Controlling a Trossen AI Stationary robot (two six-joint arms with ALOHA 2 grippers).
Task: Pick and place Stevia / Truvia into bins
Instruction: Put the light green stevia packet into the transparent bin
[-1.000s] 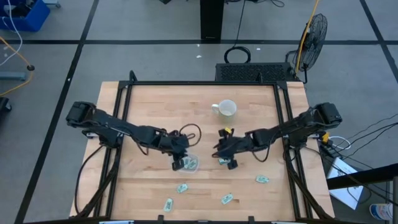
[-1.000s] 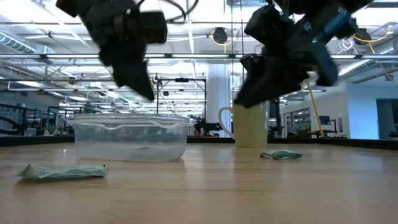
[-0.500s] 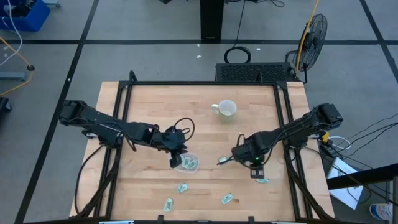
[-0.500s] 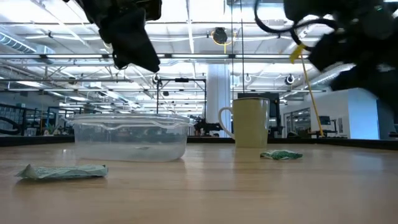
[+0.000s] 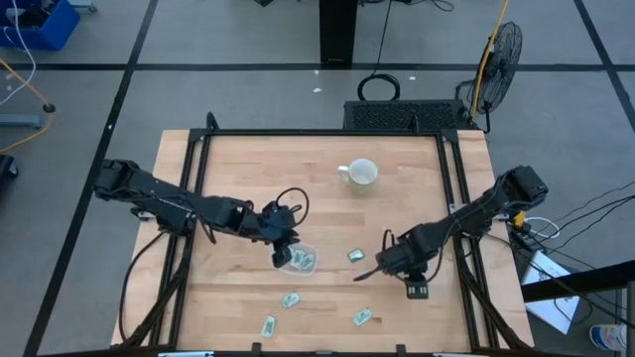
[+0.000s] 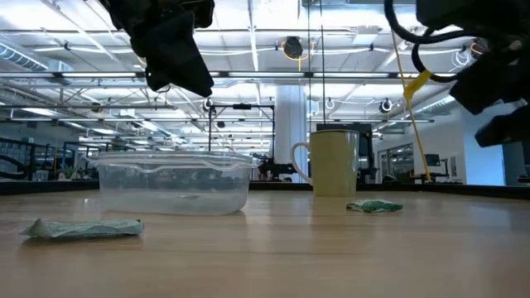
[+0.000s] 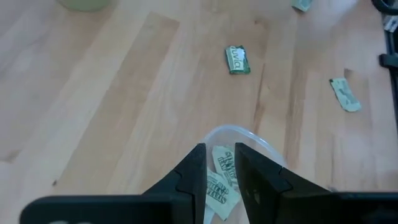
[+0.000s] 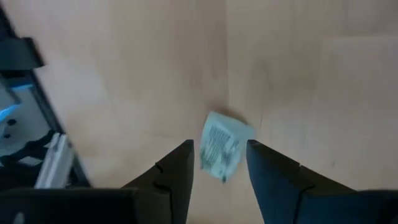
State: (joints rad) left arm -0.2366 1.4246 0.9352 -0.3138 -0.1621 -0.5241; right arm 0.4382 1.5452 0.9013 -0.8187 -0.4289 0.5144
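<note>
Sorting partly done: several packets binned, several still loose on desk [image 5: 238,164].
Left gripper [image 5: 283,260] above clear bin [image 5: 303,260], jaws slightly parted, empty; packets inside bin [image 7: 219,180]. Right gripper [image 5: 415,290] near right desk edge, jaws spread astride loose packet [image 8: 221,145], not yet pinched. Other loose packets [image 5: 357,255] scattered nearby.

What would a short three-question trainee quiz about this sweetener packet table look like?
1. True or false: the white mug lies on its side.
2. Which gripper is above the clear container? A: left gripper. B: right gripper.
3. Fill in: in its wrist view, the right gripper's open fingers frame one green and white ____ on the wood.
Key: 1 false, it stands upright. 2 A. 3 packet.
</note>
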